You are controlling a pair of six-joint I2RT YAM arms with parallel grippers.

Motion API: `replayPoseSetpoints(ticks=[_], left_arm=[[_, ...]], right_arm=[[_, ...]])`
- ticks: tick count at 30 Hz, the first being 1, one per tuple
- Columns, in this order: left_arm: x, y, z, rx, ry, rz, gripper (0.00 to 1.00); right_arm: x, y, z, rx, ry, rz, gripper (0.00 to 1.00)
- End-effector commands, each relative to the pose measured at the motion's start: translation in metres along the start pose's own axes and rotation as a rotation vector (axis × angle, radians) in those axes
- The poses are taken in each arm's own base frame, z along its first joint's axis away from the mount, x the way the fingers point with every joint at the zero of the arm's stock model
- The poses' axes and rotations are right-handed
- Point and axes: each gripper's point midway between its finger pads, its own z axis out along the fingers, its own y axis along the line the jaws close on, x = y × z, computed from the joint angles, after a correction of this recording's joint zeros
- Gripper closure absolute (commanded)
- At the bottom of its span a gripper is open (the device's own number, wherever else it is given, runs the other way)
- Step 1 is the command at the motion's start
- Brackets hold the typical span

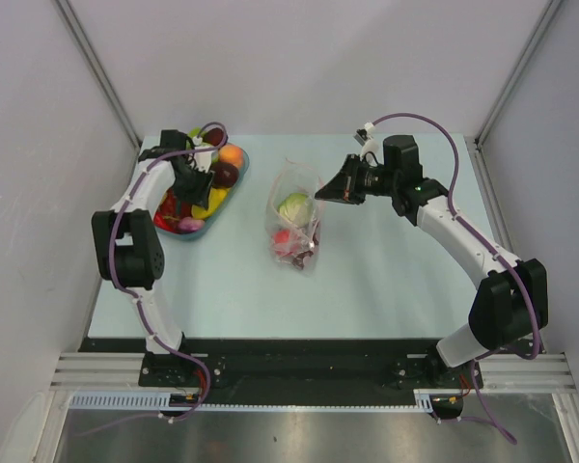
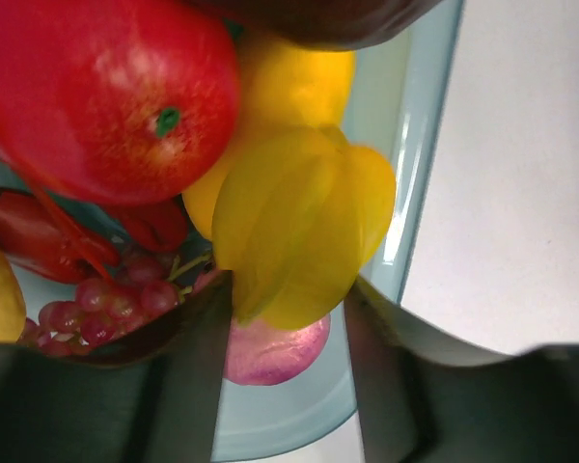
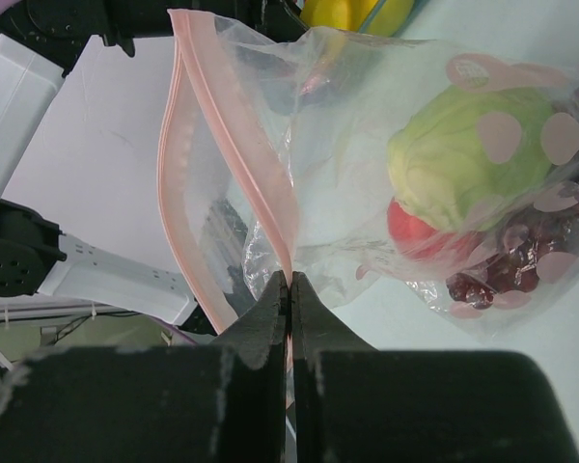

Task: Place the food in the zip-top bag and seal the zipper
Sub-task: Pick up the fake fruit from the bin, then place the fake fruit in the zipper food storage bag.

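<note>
While the right jaws clamp the pink zipper (image 3: pixel 177 174) of the zip-top bag (image 3: pixel 367 106), the left jaws straddle a yellow starfruit (image 2: pixel 299 222) in the dish (image 2: pixel 420 125), grip uncertain.

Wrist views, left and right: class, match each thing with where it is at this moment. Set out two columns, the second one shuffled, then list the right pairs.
Things
1. green leafy piece
2. yellow star fruit
3. pink zipper strip
4. big red fruit

Places
A. pinched in the shut right jaws
B. in the blue-rimmed dish, clear of any jaws
C. inside the clear bag
D. between the left jaws

Pairs: 1-C, 2-D, 3-A, 4-B
</note>
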Motion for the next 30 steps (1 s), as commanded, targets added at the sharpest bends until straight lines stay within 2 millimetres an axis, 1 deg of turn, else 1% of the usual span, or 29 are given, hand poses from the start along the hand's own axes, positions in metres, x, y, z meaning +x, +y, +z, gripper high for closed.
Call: replayPoseSetpoints(ticks=[1,2,3,4,6,7,10,12,13,14,15,16,17,18,19,20,21,22,23,25,26,27,28,29,30], left_arm=[[-0.021,0.014,-0.030,-0.030,-0.095,-0.005,0.55],[-0.022,0.015,-0.033,-0.032,-0.101,-0.007,0.60],[-0.023,0.014,-0.037,-0.035,-0.108,-0.005,0.61],[-0.028,0.014,-0.049,-0.042,-0.135,-0.004,0.62],[-0.033,0.009,-0.063,-0.035,-0.166,0.006,0.63],[-0.038,0.008,-0.077,-0.042,-0.195,0.011,0.64],[-0.045,-0.005,-0.105,-0.007,-0.236,0.019,0.65],[-0.052,-0.020,-0.136,0.028,-0.290,0.021,0.65],[-0.058,-0.036,-0.150,0.097,-0.334,0.034,0.64],[-0.065,-0.052,-0.169,0.121,-0.377,0.055,0.64],[-0.077,-0.069,-0.192,0.145,-0.429,0.072,0.64],[-0.086,-0.085,-0.208,0.173,-0.473,0.095,0.64],[-0.094,-0.116,-0.226,0.212,-0.516,0.146,0.62],[-0.107,-0.133,-0.248,0.231,-0.575,0.161,0.62],[-0.112,-0.150,-0.257,0.255,-0.600,0.182,0.62],[-0.114,-0.181,-0.266,0.316,-0.618,0.225,0.61],[-0.118,-0.196,-0.275,0.346,-0.647,0.224,0.61],[-0.118,-0.208,-0.277,0.361,-0.655,0.250,0.61],[-0.114,-0.234,-0.279,0.397,-0.657,0.316,0.60],[-0.108,-0.256,-0.275,0.427,-0.654,0.379,0.58],[-0.104,-0.273,-0.273,0.466,-0.652,0.403,0.57],[-0.101,-0.280,-0.259,0.490,-0.638,0.390,0.56],[-0.098,-0.286,-0.254,0.502,-0.630,0.393,0.56],[-0.097,-0.287,-0.246,0.504,-0.613,0.385,0.56],[-0.093,-0.284,-0.231,0.491,-0.580,0.364,0.57]], right_arm=[[-0.012,0.019,-0.006,-0.044,-0.022,-0.052,1.00],[-0.013,0.018,-0.006,-0.044,-0.023,-0.053,1.00],[-0.013,0.017,-0.006,-0.044,-0.023,-0.053,1.00],[-0.013,0.018,-0.006,-0.045,-0.023,-0.054,1.00],[-0.013,0.017,-0.005,-0.044,-0.023,-0.055,1.00],[-0.014,0.017,-0.006,-0.043,-0.025,-0.054,1.00],[-0.014,0.016,-0.004,-0.045,-0.027,-0.055,1.00],[-0.015,0.016,-0.004,-0.046,-0.029,-0.052,1.00],[-0.015,0.018,-0.003,-0.051,-0.028,-0.053,1.00],[-0.015,0.018,-0.002,-0.052,-0.028,-0.051,1.00],[-0.014,0.019,-0.001,-0.053,-0.028,-0.053,1.00],[-0.014,0.018,0.000,-0.053,-0.026,-0.050,1.00],[-0.013,0.017,0.002,-0.051,-0.021,-0.038,1.00],[-0.012,0.018,0.003,-0.057,-0.018,-0.038,1.00],[-0.012,0.020,0.005,-0.063,-0.019,-0.041,1.00],[-0.012,0.021,0.005,-0.068,-0.020,-0.041,1.00],[-0.013,0.023,0.006,-0.077,-0.022,-0.043,1.00],[-0.013,0.025,0.007,-0.083,-0.022,-0.043,1.00],[-0.014,0.026,0.006,-0.087,-0.024,-0.044,1.00],[-0.012,0.028,0.007,-0.094,-0.019,-0.040,1.00],[-0.013,0.030,0.006,-0.097,-0.022,-0.041,1.00],[-0.011,0.032,0.007,-0.107,-0.016,-0.039,1.00],[-0.013,0.035,0.005,-0.113,-0.022,-0.039,1.00],[-0.014,0.038,0.003,-0.120,-0.027,-0.043,1.00],[-0.014,0.041,0.002,-0.128,-0.027,-0.050,1.00]])
